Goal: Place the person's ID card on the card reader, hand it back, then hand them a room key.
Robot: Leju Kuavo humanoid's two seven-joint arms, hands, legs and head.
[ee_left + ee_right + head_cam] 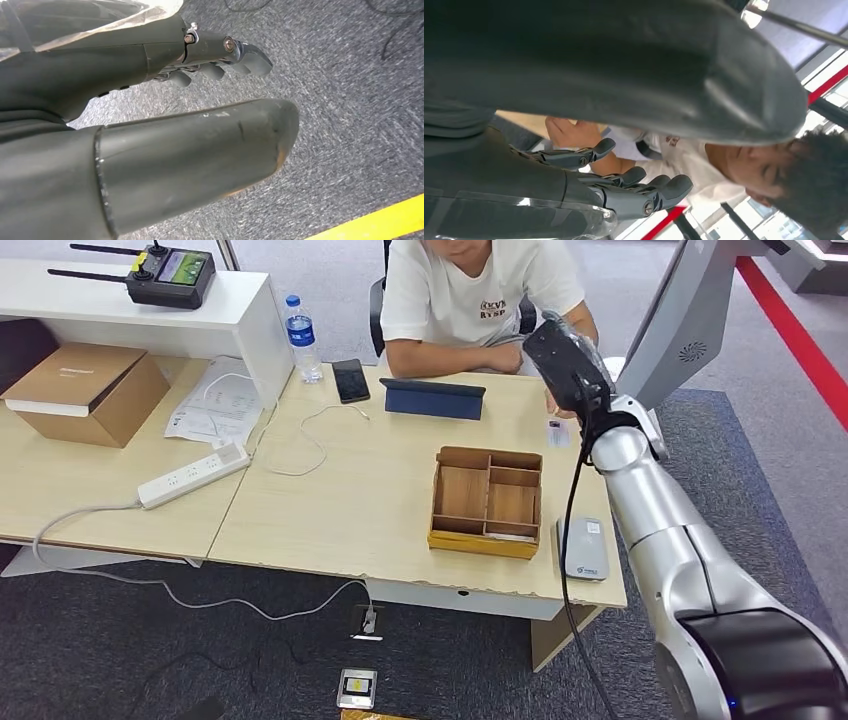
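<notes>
A person in a white T-shirt (470,290) sits behind the light wooden table (370,500). A small white card (558,432) lies on the table at its far right, just below my right hand (568,365). That hand hovers above the table edge near the person, fingers (624,180) apart, thumb (704,85) spread, holding nothing. The person's hand (569,131) lies on the table just beyond my fingers. A grey-white card reader (583,548) sits at the near right corner. My left hand (200,130) hangs over grey carpet, holding nothing.
A wooden compartment box (487,502) stands left of the reader. A dark tablet case (433,398), phone (350,380), water bottle (301,337) and white cable (310,445) lie farther back. A power strip (193,475) and cardboard box (85,390) occupy the left table.
</notes>
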